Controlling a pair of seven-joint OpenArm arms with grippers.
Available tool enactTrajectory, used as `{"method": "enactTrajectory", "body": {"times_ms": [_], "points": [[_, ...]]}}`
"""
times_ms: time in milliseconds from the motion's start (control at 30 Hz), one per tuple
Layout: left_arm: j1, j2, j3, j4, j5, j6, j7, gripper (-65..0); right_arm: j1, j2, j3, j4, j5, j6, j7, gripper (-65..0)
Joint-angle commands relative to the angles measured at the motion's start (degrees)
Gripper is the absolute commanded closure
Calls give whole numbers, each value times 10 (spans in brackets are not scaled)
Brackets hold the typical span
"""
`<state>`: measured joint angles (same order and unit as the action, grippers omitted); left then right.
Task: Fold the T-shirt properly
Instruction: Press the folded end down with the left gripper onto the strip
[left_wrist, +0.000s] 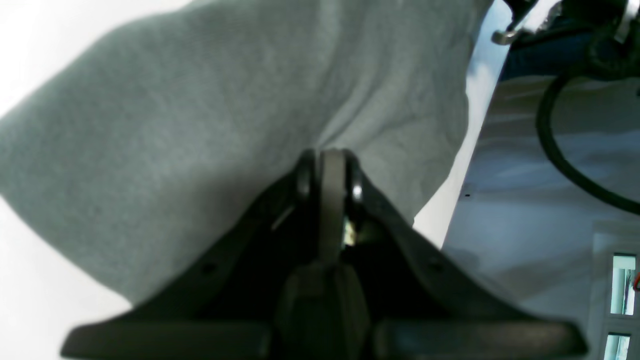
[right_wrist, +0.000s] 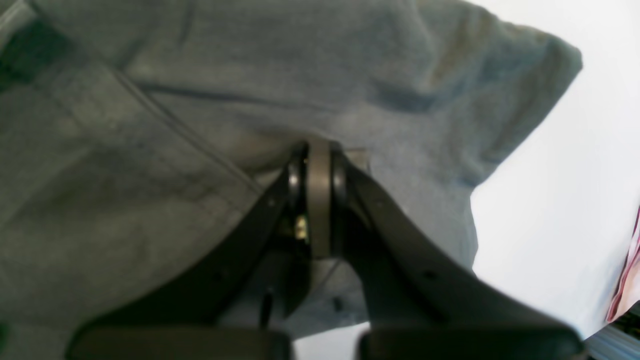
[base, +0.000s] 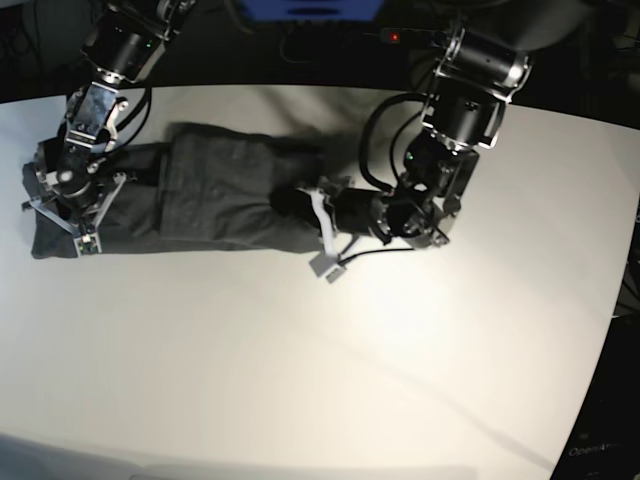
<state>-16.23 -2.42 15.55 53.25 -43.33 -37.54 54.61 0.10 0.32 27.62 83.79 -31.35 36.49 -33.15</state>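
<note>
The dark grey T-shirt (base: 210, 190) lies in a long, wrinkled band across the far left of the white table (base: 350, 360). My right gripper (base: 58, 225) sits at the band's left end. In the right wrist view its fingers meet at the tips, so the right gripper (right_wrist: 320, 150) is shut on the T-shirt (right_wrist: 150, 175) beside a seam. My left gripper (base: 288, 200) is at the band's right end. Seen from its wrist, the left gripper (left_wrist: 331, 156) is shut on a fold of the T-shirt (left_wrist: 200, 125).
A black cable (left_wrist: 550, 135) loops past the table's edge in the left wrist view. A pink striped thing (right_wrist: 631, 280) shows at the right edge of the right wrist view. A blue object (base: 310, 8) stands behind the table's far edge.
</note>
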Motion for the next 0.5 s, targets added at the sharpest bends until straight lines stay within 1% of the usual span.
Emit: {"method": "enactTrajectory", "body": {"times_ms": [0, 233, 400, 467], "points": [[-9, -9, -1, 1, 19, 14, 2, -25, -10, -4, -1, 7, 3, 35, -41, -3], [-7, -10, -1, 1, 19, 14, 2, -25, -12, 0, -1, 102, 3, 35, -44, -4], [-5, -10, -1, 1, 19, 14, 1, -25, -19, 11, -2, 180, 3, 35, -42, -7], [0, -20, -1, 1, 19, 14, 1, -25, -15, 13, -2, 196, 3, 35, -41, -7]]}}
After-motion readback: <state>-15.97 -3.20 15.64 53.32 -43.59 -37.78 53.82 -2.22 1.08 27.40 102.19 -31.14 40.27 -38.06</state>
